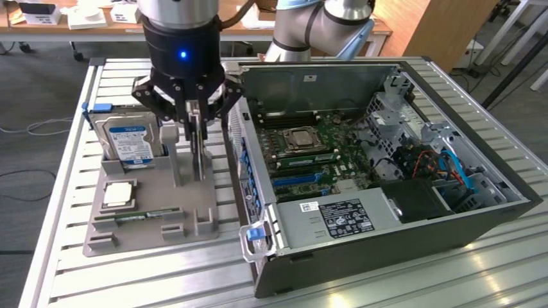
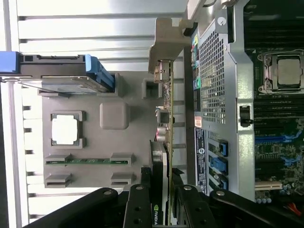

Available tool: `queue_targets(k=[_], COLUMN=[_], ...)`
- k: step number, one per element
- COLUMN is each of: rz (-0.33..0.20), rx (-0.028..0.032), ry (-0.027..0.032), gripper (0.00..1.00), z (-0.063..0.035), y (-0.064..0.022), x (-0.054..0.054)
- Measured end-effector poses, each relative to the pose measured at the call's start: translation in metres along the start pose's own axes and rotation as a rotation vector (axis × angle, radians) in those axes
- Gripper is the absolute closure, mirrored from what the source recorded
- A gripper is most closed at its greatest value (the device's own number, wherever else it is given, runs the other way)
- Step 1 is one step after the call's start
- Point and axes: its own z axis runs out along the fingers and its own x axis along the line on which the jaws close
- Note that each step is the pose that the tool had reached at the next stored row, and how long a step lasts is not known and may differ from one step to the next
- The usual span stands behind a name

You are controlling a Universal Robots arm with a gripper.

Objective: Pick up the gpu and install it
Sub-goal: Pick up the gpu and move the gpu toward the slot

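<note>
Pick-up of the gpu point(image 1: 199, 154) from its holder point(image 1: 137, 234). The gpu hangs upright and edge-on from the gripper above the grey holder, which lies on the slatted surface point(image 1: 64, 128) just beside the open case point(image 1: 385, 250), on the exterior view's left of it. The pincer point(image 1: 197, 122) comes down over the card's upper edge. In the wrist view its fingers point(image 2: 142, 202) lie against both faces of the gpu point(image 2: 161, 156), so it appears clenched on the card, whose lower edge is clear of the holder's slot. The step in hand is judged to be the lift and carry toward the case. It is best drawn straight up in the card's own plane, without tilt, so that the lower edge stays clear of the holder's posts. The grip should sit square on the flat faces, since a thin blade held off-centre is apt to swing. The case wall is close on one side and the hard drive point(image 1: 128, 138) stands near on the other, so sideways drift should be kept small until the card is above both.
</note>
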Motion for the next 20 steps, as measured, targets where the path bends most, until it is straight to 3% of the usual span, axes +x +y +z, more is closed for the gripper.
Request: queue_targets(k=[12,20], rz=[0.0,0.0], rx=[0.0,0.0], ry=[0.0,0.0], gripper=[0.73,0.73], z=[-0.0499,-0.0757], y=[0.0024,0.0037], x=[-0.004,-0.007])
